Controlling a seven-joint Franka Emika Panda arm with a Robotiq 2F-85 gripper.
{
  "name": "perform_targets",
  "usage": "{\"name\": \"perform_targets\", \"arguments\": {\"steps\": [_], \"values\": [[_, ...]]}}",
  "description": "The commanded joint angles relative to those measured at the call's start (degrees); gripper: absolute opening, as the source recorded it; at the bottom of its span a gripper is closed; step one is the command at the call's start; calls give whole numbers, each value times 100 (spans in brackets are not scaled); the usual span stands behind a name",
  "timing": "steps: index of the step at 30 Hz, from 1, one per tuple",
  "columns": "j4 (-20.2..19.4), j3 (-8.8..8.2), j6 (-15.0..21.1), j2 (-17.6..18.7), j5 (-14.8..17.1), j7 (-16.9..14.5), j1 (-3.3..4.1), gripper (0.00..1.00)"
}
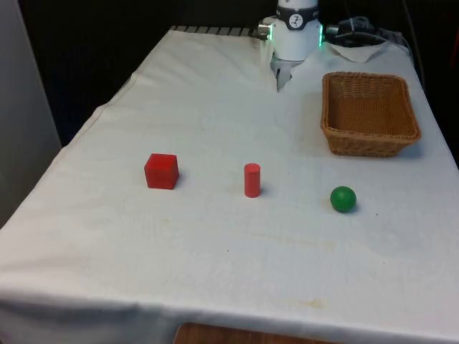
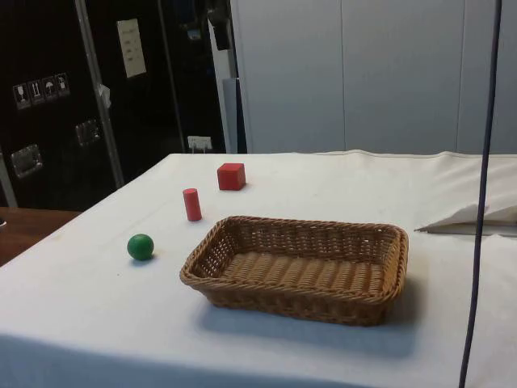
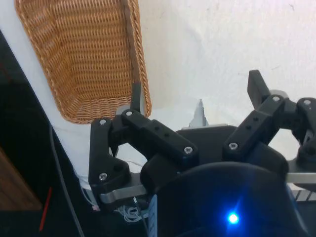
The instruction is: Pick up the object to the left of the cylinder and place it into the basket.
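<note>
A red cube (image 1: 161, 172) (image 2: 231, 176) lies on the white cloth to the front view's left of an upright red cylinder (image 1: 252, 180) (image 2: 191, 204). A wicker basket (image 1: 369, 136) (image 2: 299, 303) (image 3: 84, 54) stands at the front view's right, nearer the robot, with nothing in it. My gripper (image 1: 280, 79) (image 3: 195, 89) hangs above the table's far end, beside the basket and well away from the cube. Its fingers (image 3: 136, 94) are spread wide, open, with nothing between them.
A green ball (image 1: 343, 198) (image 2: 140, 246) rests to the front view's right of the cylinder, in front of the basket. A fold of white cloth (image 2: 472, 218) lies past the basket near the table's far end.
</note>
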Motion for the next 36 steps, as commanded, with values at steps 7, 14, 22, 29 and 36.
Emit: {"name": "perform_targets", "arguments": {"steps": [7, 14, 22, 29, 36], "values": [[132, 52, 97, 155, 46, 172, 40, 100], [115, 155, 338, 229, 34, 372, 74, 100], [143, 241, 670, 407, 63, 533, 92, 100], [212, 315, 922, 619, 80, 682, 97, 100], [229, 344, 1266, 877, 183, 716, 86, 100]]}}
